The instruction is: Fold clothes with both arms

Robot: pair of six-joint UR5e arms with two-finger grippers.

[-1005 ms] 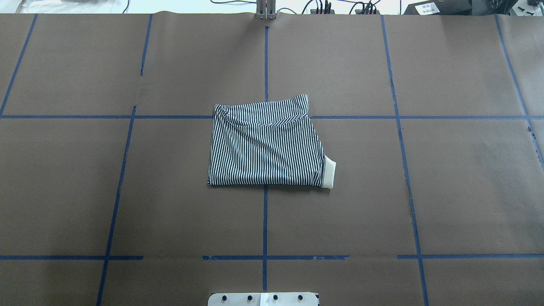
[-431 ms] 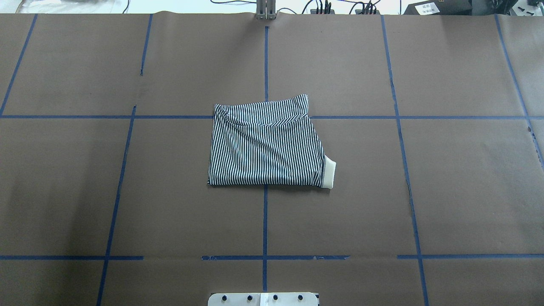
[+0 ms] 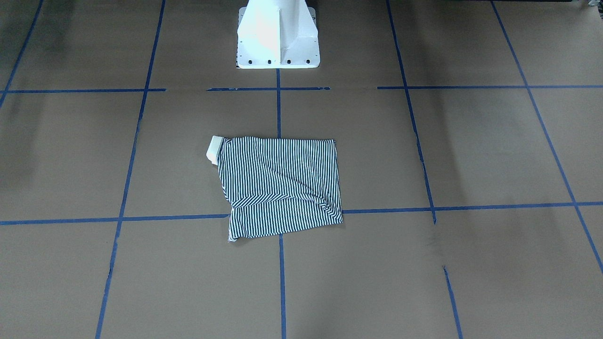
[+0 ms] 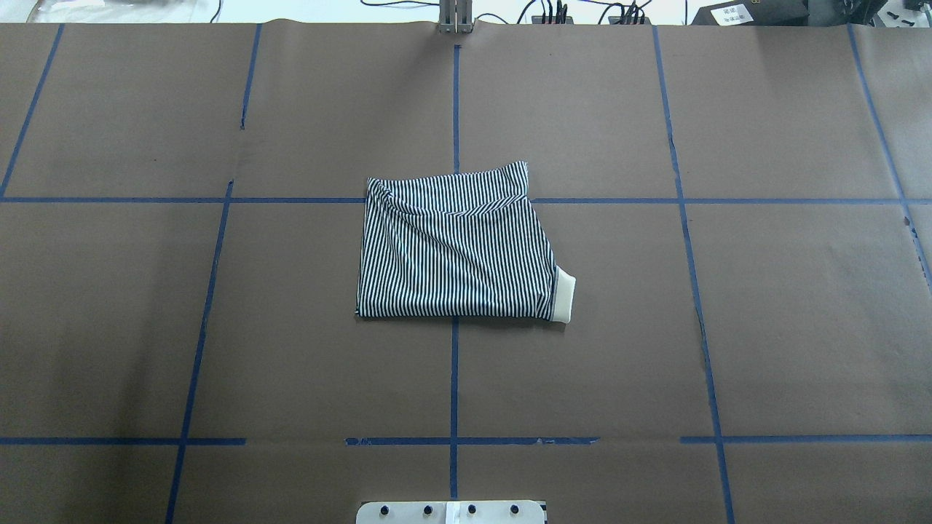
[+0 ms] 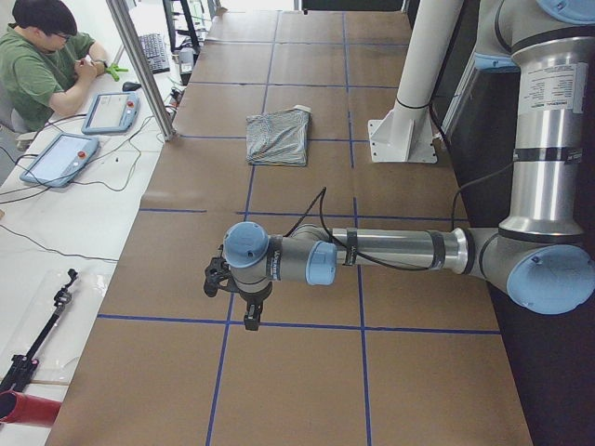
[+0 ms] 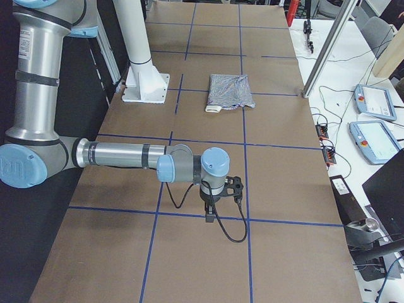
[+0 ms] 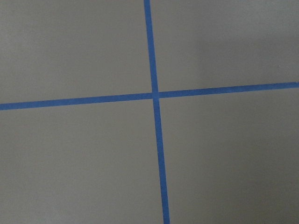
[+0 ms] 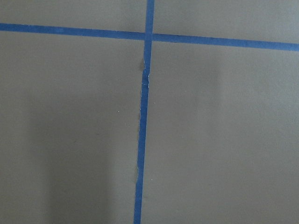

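The clothes are one navy-and-white striped shirt (image 4: 459,247), lying folded into a rough square flat at the table's middle, also seen in the front-facing view (image 3: 282,186). A cream part (image 4: 564,295) pokes out at one corner. Neither arm touches it. In the exterior left view my left gripper (image 5: 237,297) hangs over bare table, far from the shirt (image 5: 277,137). In the exterior right view my right gripper (image 6: 218,202) also hangs over bare table, far from the shirt (image 6: 230,89). I cannot tell whether either is open or shut. Both wrist views show only brown paper and blue tape.
The white pedestal base (image 3: 278,37) stands at the robot's edge of the table. Blue tape lines (image 4: 455,378) divide the brown cover. A person (image 5: 46,56) sits at a side desk with control tablets (image 5: 60,158). More tablets (image 6: 372,139) and cables lie beyond the table's far edge.
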